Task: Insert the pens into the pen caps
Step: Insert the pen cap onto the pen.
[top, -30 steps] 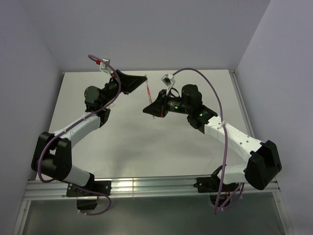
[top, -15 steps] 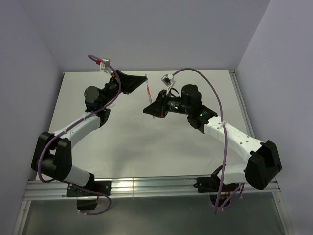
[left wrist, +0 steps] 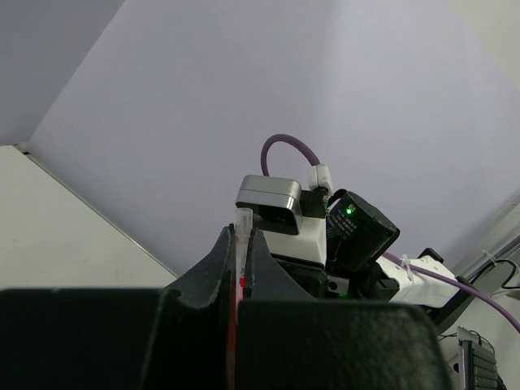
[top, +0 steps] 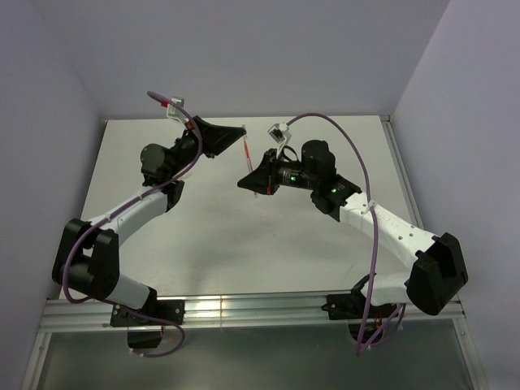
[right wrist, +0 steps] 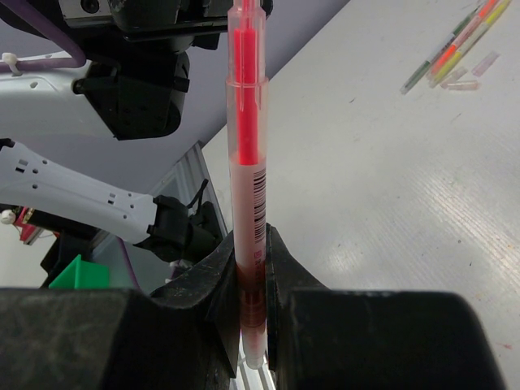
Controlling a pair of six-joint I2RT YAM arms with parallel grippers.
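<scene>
- Two arms bend inward; their grippers meet at upper centre of the top view.
- Right gripper [right wrist: 250,280] clamps the red pen [right wrist: 246,162], held upright.
- Left gripper [left wrist: 242,264] is closed on its top end.
- Spare pens [right wrist: 455,49] lie at upper left.

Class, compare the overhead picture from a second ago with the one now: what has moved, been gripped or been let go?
Nothing visibly changed. The left claw stays shut on the upper end of the red pen. The right claw stays clamped on its lower end. The pen still spans the gap between them, above the table.
</scene>
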